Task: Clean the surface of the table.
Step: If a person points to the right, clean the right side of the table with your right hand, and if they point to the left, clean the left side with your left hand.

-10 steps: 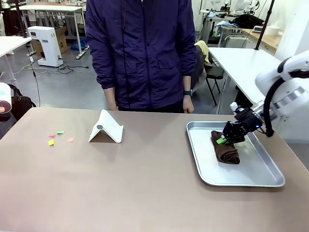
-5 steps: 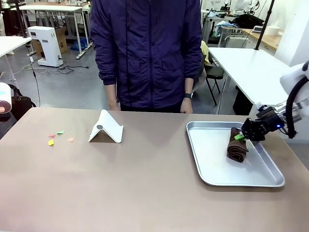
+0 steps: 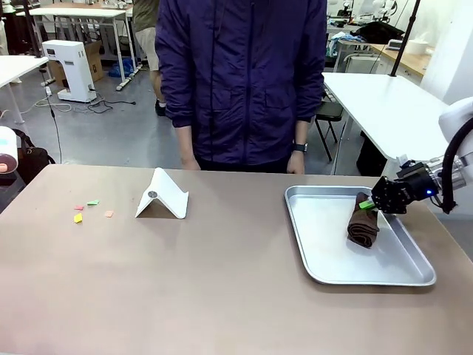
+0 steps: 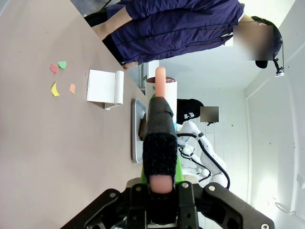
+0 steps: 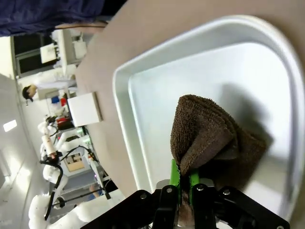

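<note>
where the tray (image 3: 323, 240) sits, the right gripper (image 3: 367, 205) clamps the towel (image 3: 362, 226).

In the front view the table (image 3: 222, 296) is being lit evenly and brightly from overhead, and only a short, soft shadow is being cast beside the white stand (image 3: 162, 198). Pale reflections are being thrown back by the silver tray (image 3: 325, 251). Near and far things alike are being rendered sharply there.

In the right wrist view a broad, soft-edged shadow is being cast on the tray floor by the brown cloth (image 5: 205, 133). Glare is being caught along the tray's rim, and its straight edges are being bent by the wide lens.

In the left wrist view the left gripper (image 4: 160, 81) is being shown close up and fairly sharp, while the white wall behind is being washed out almost to pure white.
</note>
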